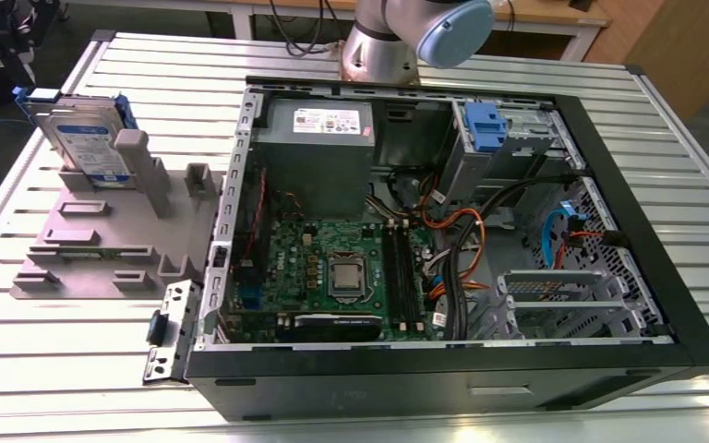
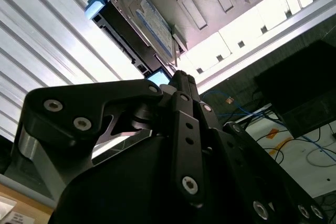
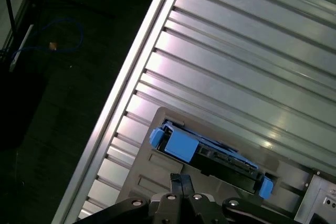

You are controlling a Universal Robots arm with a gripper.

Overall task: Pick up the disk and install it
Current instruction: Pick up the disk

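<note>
Approach to the disk [image 1: 90, 138] is judged to be the step in hand. Nothing is held, and the gripper [image 3: 181, 182] is seen in both wrist views with its fingers pressed together on nothing, close above the disk. The disk is stood on edge in a grey stand [image 1: 96, 245] in the upper left of the exterior view, on the table [image 1: 34, 369] beside the open case [image 1: 428, 380], with blue carrier tabs at its ends. For a clean pick, the fingers would have to be spread before any descent, since closed tips would only strike the upper edge. The grip is best taken across the two flat faces, centred along that edge, clear of the stand's posts and of the blue tabs, which look likely to flex. The wrist should be squared to the disk so that it can be drawn straight out of its slot without binding.
</note>
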